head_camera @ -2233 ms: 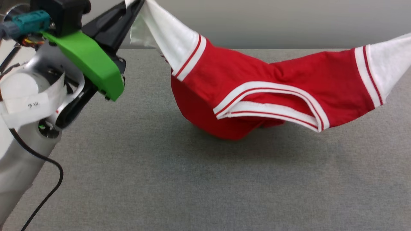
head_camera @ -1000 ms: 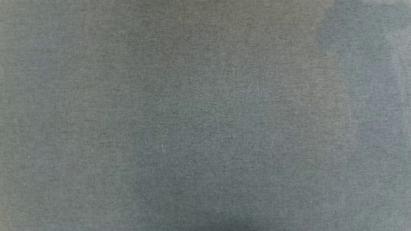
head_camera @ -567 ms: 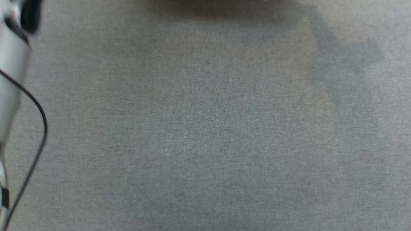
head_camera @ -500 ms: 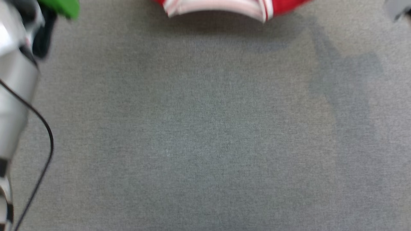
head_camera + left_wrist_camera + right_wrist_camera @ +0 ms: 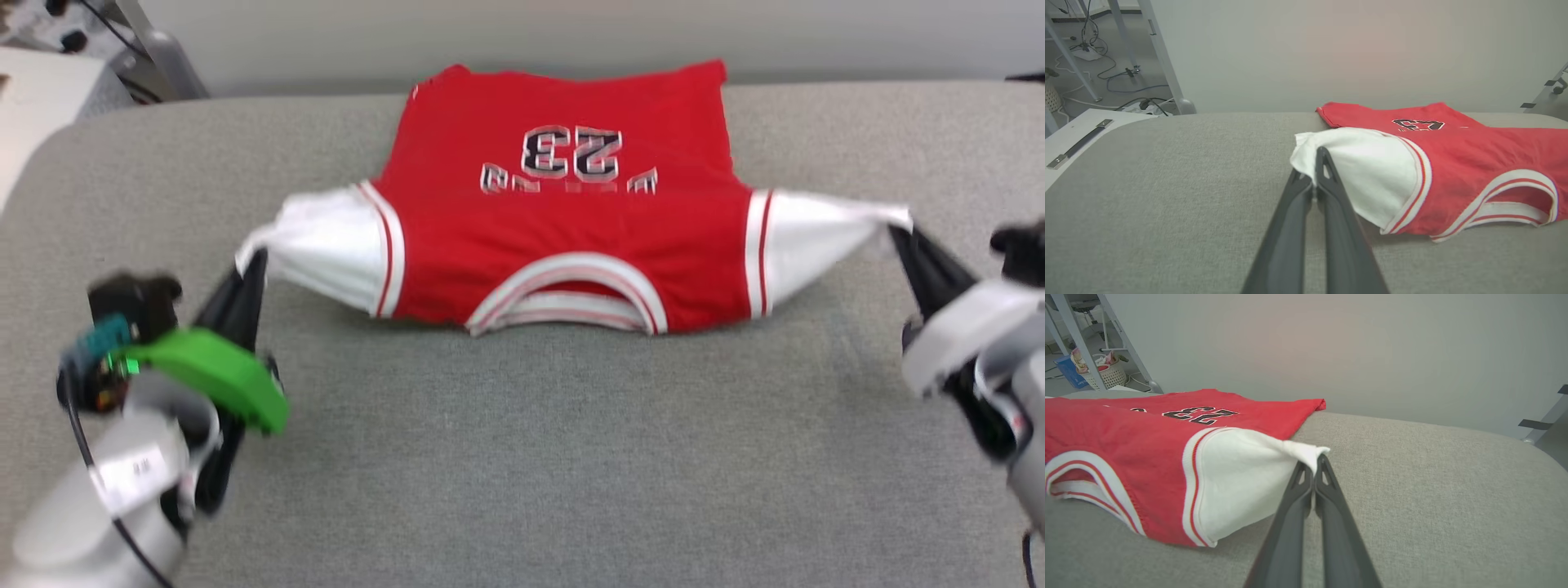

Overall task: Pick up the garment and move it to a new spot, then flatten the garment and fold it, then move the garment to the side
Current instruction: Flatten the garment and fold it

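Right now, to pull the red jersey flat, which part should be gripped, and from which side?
Grip the tips of the white sleeves, each from its outer side, low over the table: they stick out sideways as thin flaps, while the jersey body lies only partly on the table. The left claw and right claw are shut there.

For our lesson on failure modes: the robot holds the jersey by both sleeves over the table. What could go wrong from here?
1. The jaws, shut, pinch only the sleeve tips of the jersey; the cloth might slip out.
2. The collar hangs slack between the sleeves; it may crease when laid.
3. The hem lies near the table's far edge and might slide off.
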